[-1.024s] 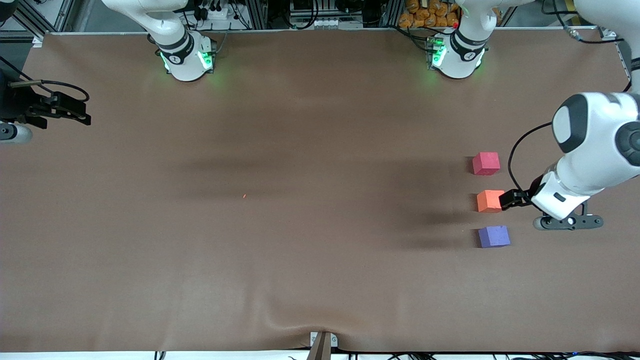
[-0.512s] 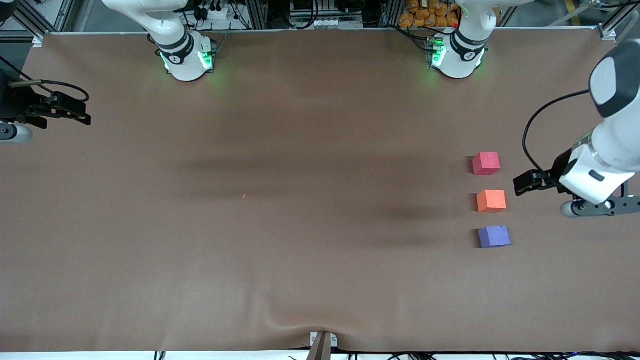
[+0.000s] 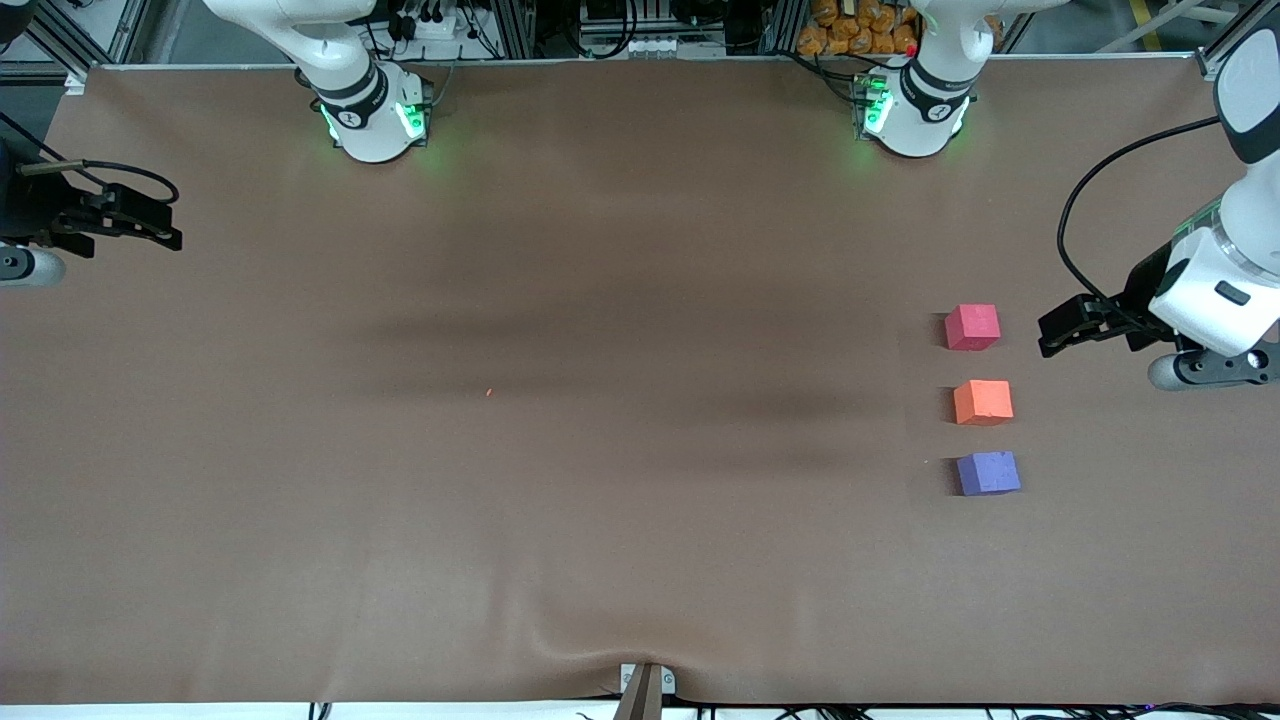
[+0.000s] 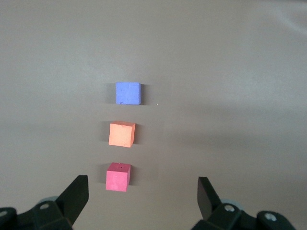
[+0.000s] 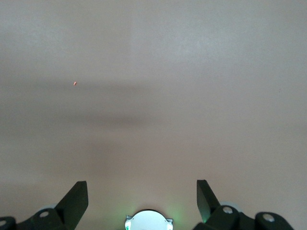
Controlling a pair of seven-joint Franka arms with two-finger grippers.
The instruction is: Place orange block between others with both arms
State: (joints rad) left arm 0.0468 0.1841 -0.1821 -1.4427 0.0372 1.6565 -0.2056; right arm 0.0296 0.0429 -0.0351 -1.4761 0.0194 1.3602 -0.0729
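Observation:
Three cubes stand in a row on the brown table near the left arm's end. The orange block (image 3: 983, 402) (image 4: 122, 134) sits between the others: the pinkish-red cube (image 3: 972, 327) (image 4: 118, 177) is farther from the front camera and the purple cube (image 3: 988, 473) (image 4: 128, 93) is nearer. My left gripper (image 3: 1052, 334) (image 4: 143, 191) hangs open and empty over bare table beside the pinkish-red cube, touching nothing. The right gripper (image 3: 165, 225) (image 5: 142, 191) waits open and empty over the table's edge at the right arm's end.
Both green-lit bases, the right arm's (image 3: 372, 118) (image 5: 147, 221) and the left arm's (image 3: 915, 112), stand along the table's back edge. A tiny orange crumb (image 3: 488, 392) (image 5: 75, 83) lies mid-table. The brown cover (image 3: 600, 640) is wrinkled by a bracket (image 3: 645, 686) at the front edge.
My left gripper has drawn back from the orange block and risen, ending beside the pinkish-red cube. All three cubes stayed put. The right arm has not moved.

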